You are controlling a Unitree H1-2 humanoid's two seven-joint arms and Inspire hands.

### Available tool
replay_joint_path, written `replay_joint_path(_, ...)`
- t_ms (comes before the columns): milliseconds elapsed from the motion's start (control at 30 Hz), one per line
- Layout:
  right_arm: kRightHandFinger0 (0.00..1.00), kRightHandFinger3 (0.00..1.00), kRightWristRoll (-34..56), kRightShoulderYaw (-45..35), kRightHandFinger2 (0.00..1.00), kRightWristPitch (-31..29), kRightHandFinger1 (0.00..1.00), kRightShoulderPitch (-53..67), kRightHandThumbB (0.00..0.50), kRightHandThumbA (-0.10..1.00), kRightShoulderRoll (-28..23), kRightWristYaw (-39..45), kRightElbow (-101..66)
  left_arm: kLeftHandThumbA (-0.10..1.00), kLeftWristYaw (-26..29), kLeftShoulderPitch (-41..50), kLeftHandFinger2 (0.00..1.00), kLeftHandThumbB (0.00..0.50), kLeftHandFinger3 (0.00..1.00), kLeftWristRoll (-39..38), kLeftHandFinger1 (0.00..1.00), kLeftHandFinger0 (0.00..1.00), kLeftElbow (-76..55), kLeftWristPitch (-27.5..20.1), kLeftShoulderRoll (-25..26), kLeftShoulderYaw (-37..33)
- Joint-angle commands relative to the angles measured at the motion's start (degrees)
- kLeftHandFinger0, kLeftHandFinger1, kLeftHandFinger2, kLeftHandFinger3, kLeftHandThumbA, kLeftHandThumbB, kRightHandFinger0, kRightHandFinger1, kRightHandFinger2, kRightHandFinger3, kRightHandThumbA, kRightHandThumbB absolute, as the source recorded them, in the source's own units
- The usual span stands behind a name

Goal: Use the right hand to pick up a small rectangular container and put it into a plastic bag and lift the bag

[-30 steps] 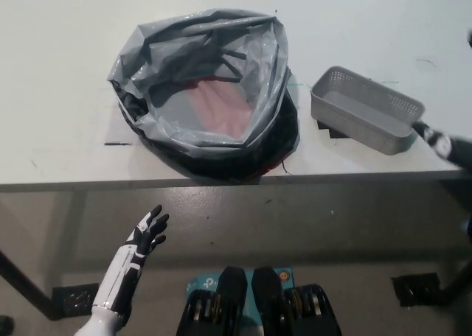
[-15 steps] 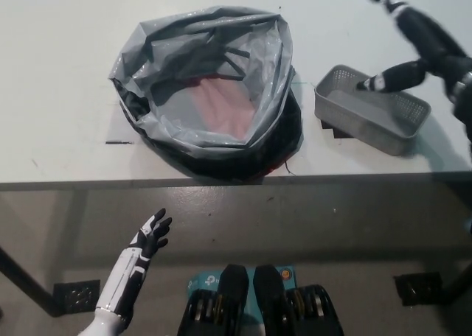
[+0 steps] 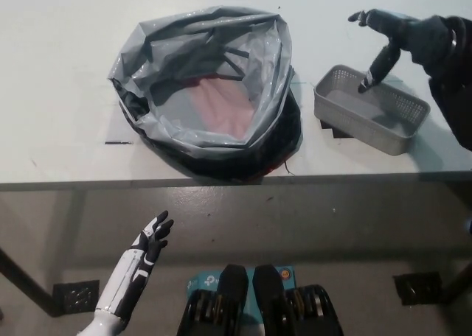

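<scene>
- Grey mesh container: looks light, rigid, open-topped; best gripped over a long wall
- Right hand spread wide above it, holding nothing
- Left hand idles open in front of the table

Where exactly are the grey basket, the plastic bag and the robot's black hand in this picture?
grey basket (image 3: 404,133), head view: its near long wall.
plastic bag (image 3: 158,74), head view: the crumpled grey film inside its left rim.
black right hand (image 3: 389,28), head view: the middle of the hand, above the basket's far end.
</scene>
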Motion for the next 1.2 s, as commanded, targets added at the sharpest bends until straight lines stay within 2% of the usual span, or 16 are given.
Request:
replay_joint_path(0, 1.0, 1.0, -7.1, -0.9, 1.0, 1.5, 1.0, -4.3, 0.5, 1.0, 0.3, 2.0, 1.2, 1.0, -0.7, 0.4, 1.0, 0.273, 1.0, 1.1, 1.0, 1.0, -1.9, -2.6, 1.0, -0.4)
replay_joint_path(233, 1.0, 1.0, -10.1, -4.3, 1.0, 1.5, 1.0, -5.3, 0.5, 1.0, 1.4, 4.1, 1.9, 1.0, -0.8, 1.0, 1.0, 0.273, 1.0, 1.1, 1.0, 1.0, -2.0, -2.8, 1.0, -0.2)
replay_joint_path(500, 1.0, 1.0, -10.1, -3.7, 1.0, 1.5, 1.0, -4.9, 0.5, 1.0, 1.9, 5.3, 2.2, 1.0, -0.5, 2.4, 1.0, 0.27, 1.0, 1.1, 1.0, 1.0, -2.6, -3.0, 1.0, 0.1)
replay_joint_path(567, 1.0, 1.0, -9.7, -3.1, 1.0, 1.5, 1.0, -5.0, 0.5, 1.0, 2.1, 4.4, 3.7, 1.0, -0.5, 2.7, 1.0, 0.282, 1.0, 1.2, 1.0, 1.0, -2.7, -2.9, 1.1, 0.2)
replay_joint_path(633, 1.0, 1.0, -10.4, -2.5, 1.0, 1.5, 1.0, -5.0, 0.5, 1.0, 2.3, 4.2, 4.7, 1.0, -0.5, 3.0, 1.0, 0.264, 1.0, 1.0, 1.0, 1.0, -2.7, -3.0, 1.1, 0.3)
replay_joint_path(1033, 1.0, 1.0, -7.5, 2.2, 1.0, -0.2, 1.0, -7.8, 0.5, 1.0, 2.5, 1.6, 14.3, 1.0, -0.2, 2.9, 1.0, 0.233, 1.0, 0.8, 1.0, 1.0, -2.3, -4.3, 1.0, 0.8)
replay_joint_path(1167, 1.0, 1.0, -7.6, 3.0, 1.0, 0.0, 1.0, -7.7, 0.5, 1.0, 2.9, 0.2, 15.3, 0.95, -0.1, 3.3, 1.0, 0.237, 1.0, 0.8, 1.0, 1.0, -2.4, -4.6, 0.8, 0.9)
